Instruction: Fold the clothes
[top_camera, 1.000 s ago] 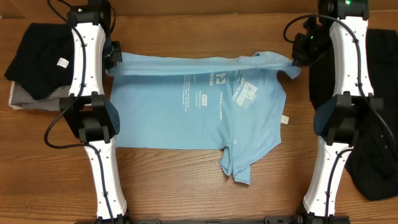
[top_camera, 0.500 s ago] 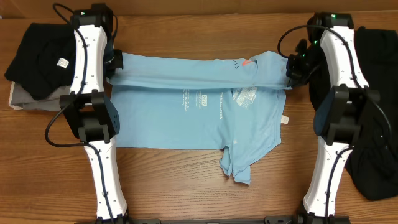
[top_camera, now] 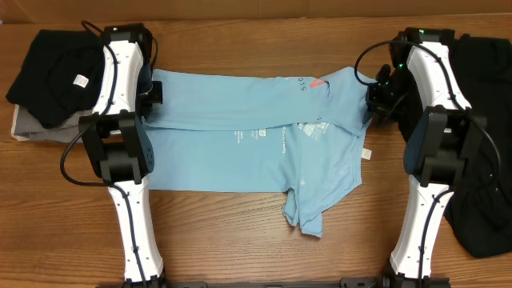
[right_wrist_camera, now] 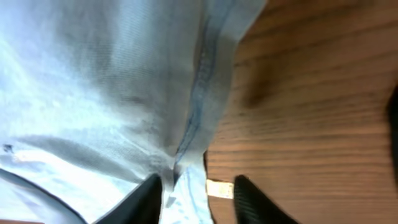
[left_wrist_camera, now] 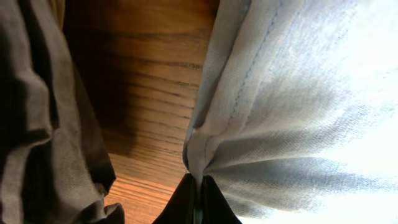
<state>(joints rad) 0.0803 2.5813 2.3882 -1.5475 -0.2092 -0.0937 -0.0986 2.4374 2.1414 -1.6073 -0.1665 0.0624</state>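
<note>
1. Centre of frame, on the wood-grain table: the T-shirt, light blue, thin soft cotton, lying mostly flat w/ gentle wrinkles.
2. Shape: a broad rectangle. One crumpled sleeve sticks out toward the bottom edge, right of centre.
3. Along the top a long flap is doubled over the body. It makes a smooth band running L to R between the two arms.
4. Long axis runs left-right across the frame. The neck end w/ the small white tag points right, and the straight hem end sits left.
5. White lettering peeks out under the flap, partly covered. A coral-red mark shows on the flap, upper right.
6. L gripper, left wrist view: black fingers squeezed tight together on a bunched corner of the blue cloth. Pleats fan out from the pinch and a stitched hem line is visible.
7. R gripper, right wrist view: black fingers stand well apart w/ bare wood between them. The puckered shirt edge lies against one finger and nothing looks clamped.
8. Upper left of frame: dark folded clothes on top of a grey garment.
9. Right edge: more dark cloth, rumpled, beside the R arm.
</note>
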